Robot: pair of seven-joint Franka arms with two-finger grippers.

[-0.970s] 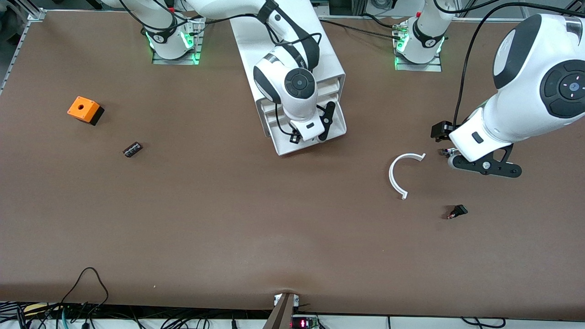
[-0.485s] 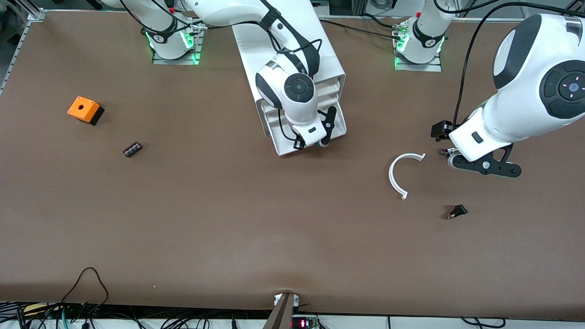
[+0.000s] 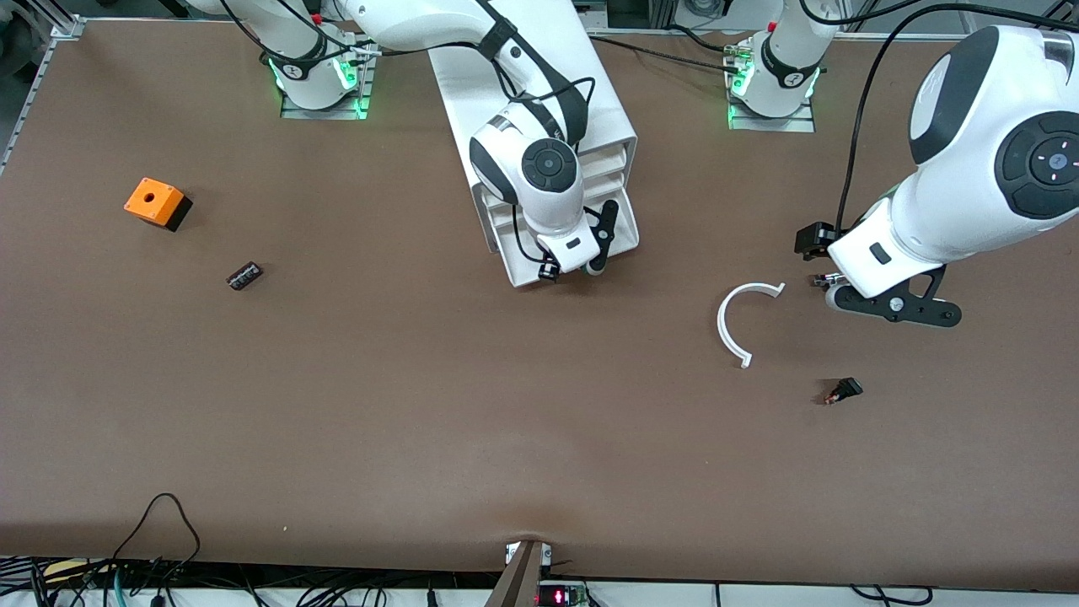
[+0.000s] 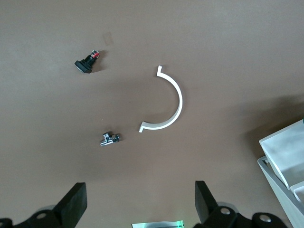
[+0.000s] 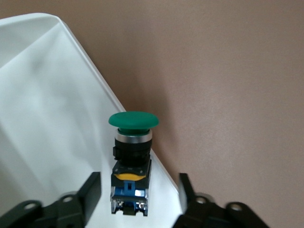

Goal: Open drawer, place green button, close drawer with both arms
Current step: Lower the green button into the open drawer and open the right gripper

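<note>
The button goes into the open drawer.

The white cabinet (image 3: 539, 126) has its lowest drawer (image 3: 565, 244) pulled out. Over it, the right gripper (image 5: 137, 192) has let go, and the button (image 5: 133, 161) (green cap, black body, blue end) sits at the drawer's edge. It should lift straight up. The left gripper (image 4: 137, 209) waits open, well apart.

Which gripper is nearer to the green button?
Right. The right gripper is open around the button over the drawer; the left gripper hangs open above a white arc.
</note>
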